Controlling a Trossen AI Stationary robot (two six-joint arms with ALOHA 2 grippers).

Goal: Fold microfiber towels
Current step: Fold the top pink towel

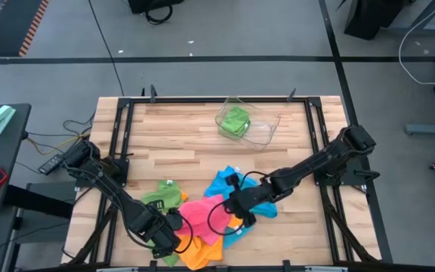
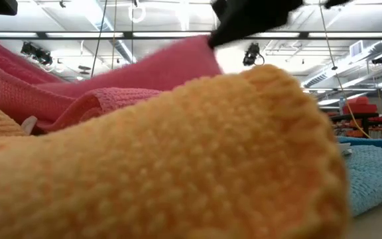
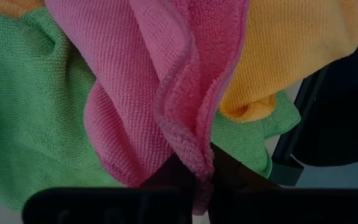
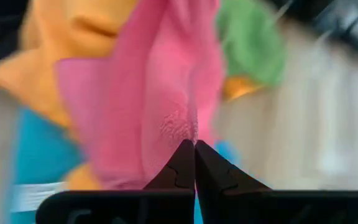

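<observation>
left gripper (image 3: 194,177) pinches pink towel (image 1: 202,215) edge. right gripper (image 4: 194,152) pinches its other side. both squeezed tight so towel can lift off orange towel (image 1: 202,253), probably for folding.

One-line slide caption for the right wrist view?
Right tool shut on the pink towel's edge, above orange, blue and green towels.

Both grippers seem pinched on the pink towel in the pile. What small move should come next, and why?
Probably lift together and draw apart. The left gripper and right gripper are each shut on an edge of the pink towel, which lies bunched over the orange towel and green towel.
</observation>
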